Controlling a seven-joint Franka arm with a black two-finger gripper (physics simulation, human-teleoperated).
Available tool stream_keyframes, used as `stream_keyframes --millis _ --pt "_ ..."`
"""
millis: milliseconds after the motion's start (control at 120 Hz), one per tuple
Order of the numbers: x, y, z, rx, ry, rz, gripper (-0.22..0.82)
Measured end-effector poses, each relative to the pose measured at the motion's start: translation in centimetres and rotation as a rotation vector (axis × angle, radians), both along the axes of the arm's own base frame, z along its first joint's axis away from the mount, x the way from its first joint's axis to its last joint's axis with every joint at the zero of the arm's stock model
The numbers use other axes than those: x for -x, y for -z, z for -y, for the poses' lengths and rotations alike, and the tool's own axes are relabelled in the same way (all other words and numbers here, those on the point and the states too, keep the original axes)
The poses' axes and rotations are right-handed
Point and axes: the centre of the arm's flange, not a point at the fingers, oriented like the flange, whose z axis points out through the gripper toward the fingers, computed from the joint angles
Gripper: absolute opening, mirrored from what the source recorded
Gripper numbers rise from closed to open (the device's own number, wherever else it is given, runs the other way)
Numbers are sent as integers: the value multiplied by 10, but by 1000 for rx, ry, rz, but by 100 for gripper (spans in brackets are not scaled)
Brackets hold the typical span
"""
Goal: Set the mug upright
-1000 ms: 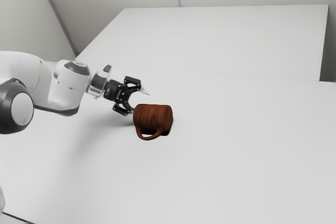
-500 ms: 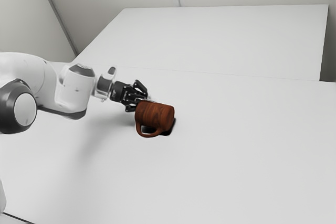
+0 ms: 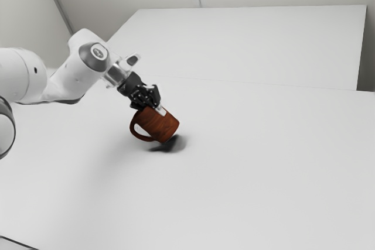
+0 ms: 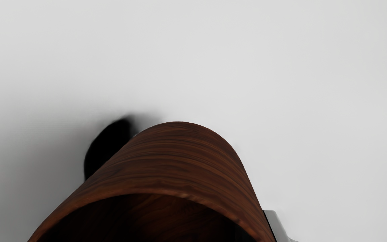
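The brown wooden mug [image 3: 158, 125] hangs tilted just above the white table in the exterior view, its handle toward that view's left and its base toward the lower right. My gripper [image 3: 154, 108] is shut on it near the open end, a pale fingertip lying against its side. Seen from the wrist, the mug [image 4: 180, 161] has its open mouth facing my hand. One of the gripper's fingers [image 4: 276, 225] presses along its outer wall; the opposite finger is hidden by the mug.
The white table [image 3: 252, 162] extends around the mug, with the mug's shadow just below its base. A large white panel [image 3: 252, 45] stands beyond the table, in front of grey walls.
My gripper has closed on the mug and lifted it. The mug went from lying sideways to a slant, and its handle swung toward the exterior view's left as my hand tipped downward.
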Motion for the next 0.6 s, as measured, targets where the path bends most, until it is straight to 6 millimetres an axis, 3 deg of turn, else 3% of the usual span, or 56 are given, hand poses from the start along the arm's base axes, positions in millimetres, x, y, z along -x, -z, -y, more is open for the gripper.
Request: stream_keyframes --millis 125,233,600 --pt "32 -10 11 -234 113 13 -17" --pt "52 -6 15 -367 147 48 -17" --pt "58 15 34 -517 130 180 -17"
